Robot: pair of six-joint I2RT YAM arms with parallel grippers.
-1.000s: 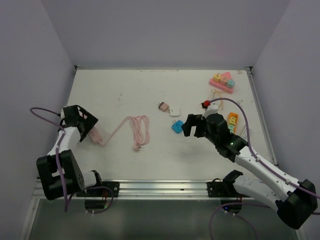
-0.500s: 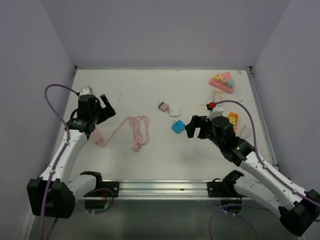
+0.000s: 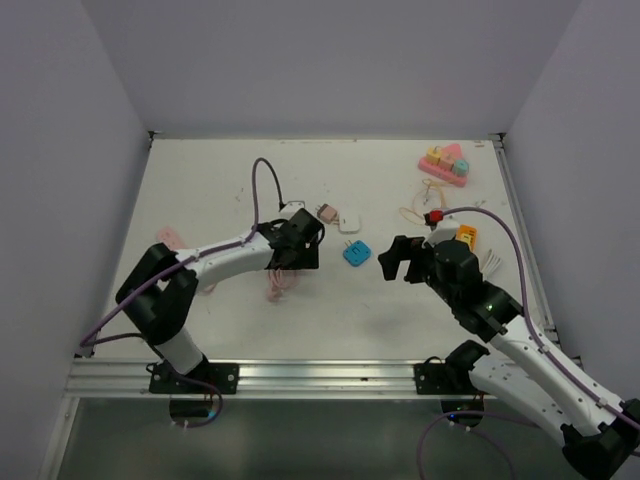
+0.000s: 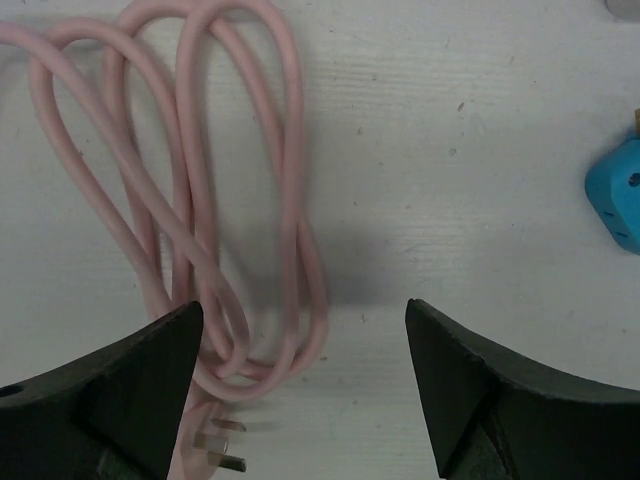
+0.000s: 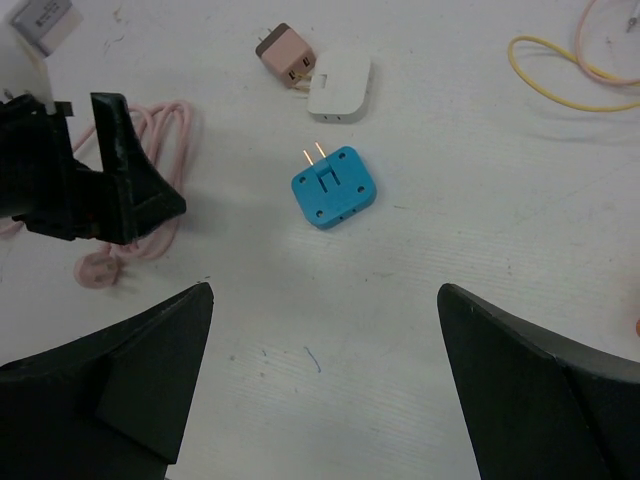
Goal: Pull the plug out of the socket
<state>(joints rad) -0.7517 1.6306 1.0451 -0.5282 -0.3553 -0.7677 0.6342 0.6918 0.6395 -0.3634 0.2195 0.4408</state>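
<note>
Robotics lab test cell. Indicated by: white surface [image 3: 200, 180] boxed in by 3 plain walls [image 3: 330, 60]; 2 arms, left arm [image 3: 215, 262] and right arm [image 3: 520, 350], bolted to an aluminium rail [image 3: 320, 376]; purple cabling [image 3: 254, 185] left exposed. Only small test props are laid out: brown plug [image 5: 283, 50], white socket [image 5: 342, 85], blue adapter [image 5: 334, 187], pink cable [image 4: 290, 200], toy blocks [image 3: 446, 163].

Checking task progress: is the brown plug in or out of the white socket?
Out: the brown plug sits beside the white socket.

White arms [image 3: 225, 262], black joints [image 3: 160, 295], purple cables [image 3: 254, 190].
</note>
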